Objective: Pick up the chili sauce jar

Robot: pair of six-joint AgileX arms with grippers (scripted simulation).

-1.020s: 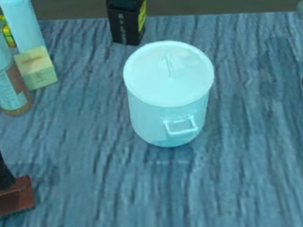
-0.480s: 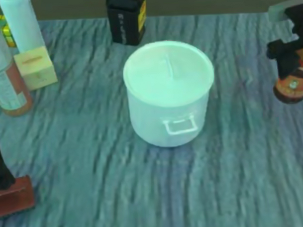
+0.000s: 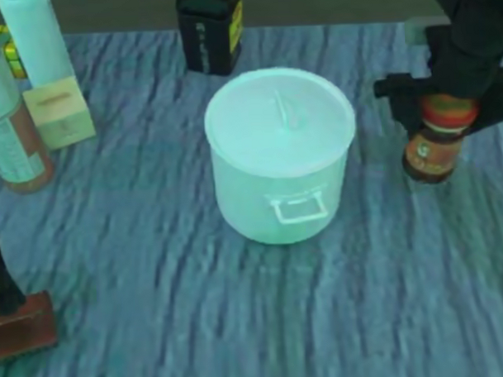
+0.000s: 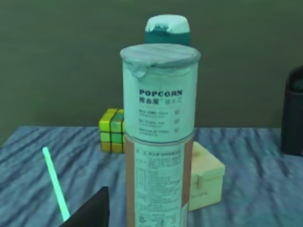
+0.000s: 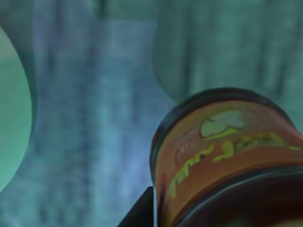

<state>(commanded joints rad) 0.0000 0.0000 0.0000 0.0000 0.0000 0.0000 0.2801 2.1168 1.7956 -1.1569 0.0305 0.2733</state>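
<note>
The chili sauce jar point(image 3: 432, 149), with red lid and orange-red label, hangs tilted above the table just right of the white pot point(image 3: 279, 154). My right gripper point(image 3: 445, 107) is shut on its lid end from above. In the right wrist view the jar point(image 5: 227, 151) fills the near corner, one black finger point(image 5: 142, 213) lies against its side, and its round shadow falls on the table below. My left gripper point(image 3: 0, 280) is parked at the table's left edge, open and holding nothing, with one fingertip point(image 4: 90, 213) showing.
Near the back left stand a tall popcorn can point(image 3: 10, 131), a cream box point(image 3: 59, 112), a white bottle point(image 3: 35, 39) and a coloured cube point(image 3: 11, 52). A black bottle point(image 3: 210, 29) stands behind the pot. A red-brown block point(image 3: 21, 329) lies at the front left.
My right gripper came in from the right edge carrying the jar leftward, toward the white pot. The left arm and the other objects stayed still.
</note>
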